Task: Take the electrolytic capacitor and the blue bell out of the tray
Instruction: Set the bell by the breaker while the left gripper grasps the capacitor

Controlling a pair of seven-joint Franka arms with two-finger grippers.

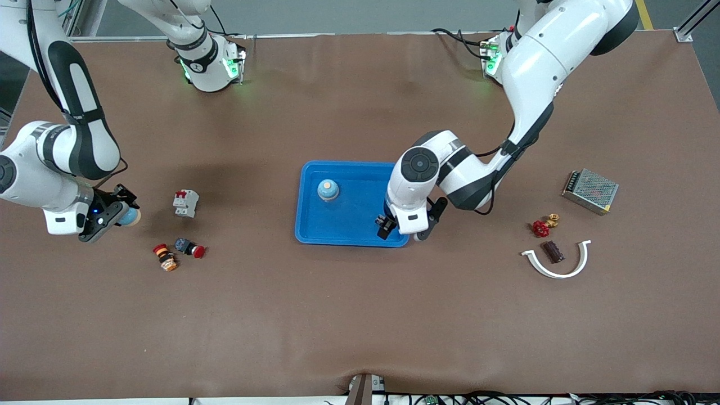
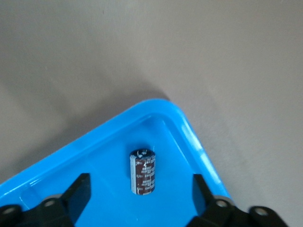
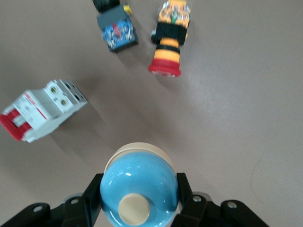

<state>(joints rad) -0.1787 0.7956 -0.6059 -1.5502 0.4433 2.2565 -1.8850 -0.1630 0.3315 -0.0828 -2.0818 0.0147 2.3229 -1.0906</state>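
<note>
At left of the front frame, right gripper [image 1: 120, 212] clamps blue bell [image 1: 131, 216], off tray [image 1: 349, 230]. Left gripper [image 1: 386, 226] jaws spread around electrolytic capacitor [image 2: 142, 171], lying in tray corner, ungrasped; another bell [image 1: 328, 189] remains there.

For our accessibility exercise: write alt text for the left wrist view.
A small dark electrolytic capacitor lies in a corner of the blue tray, between the open fingers of the left pincer above it. Brown table surrounds the tray.

High front overview; 2 close wrist views downward.
</note>
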